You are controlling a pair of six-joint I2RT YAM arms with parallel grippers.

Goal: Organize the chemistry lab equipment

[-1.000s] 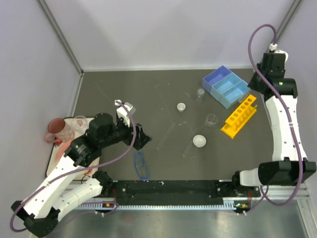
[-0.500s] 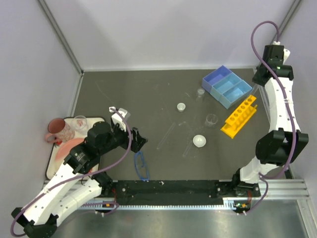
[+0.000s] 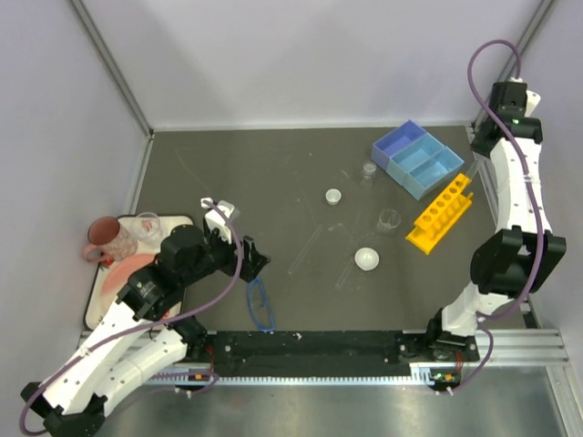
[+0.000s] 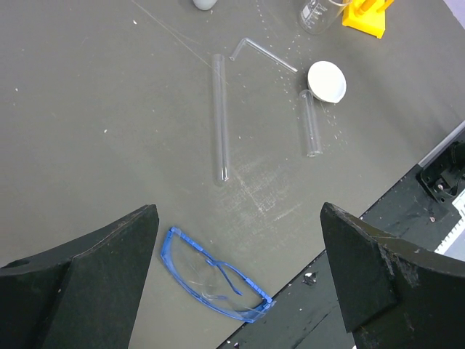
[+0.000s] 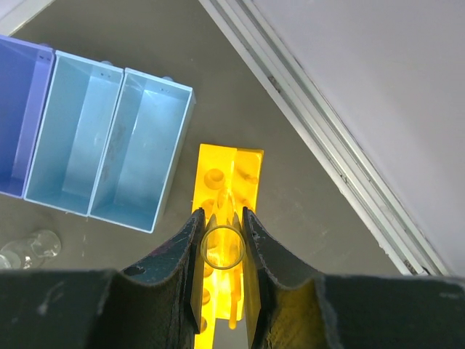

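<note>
Top: tip of right arm (image 3: 515, 196) hard to make out; it's reared tall over rack (image 3: 440, 213), beside tray (image 3: 415, 158). Left gripper (image 3: 257, 259) well above table, near goggles (image 3: 260, 305).
Left wrist: beaker (image 4: 317, 14) cut off at top. Goggles lie flat, blue frame. Jaws spread wide, empty.
Right wrist: right gripper (image 5: 221, 218) clamps clear tube (image 5: 221, 247), seen end-on, above yellow rack.

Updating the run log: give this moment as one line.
left gripper: open near goggles | right gripper: shut on tube above yellow rack
</note>
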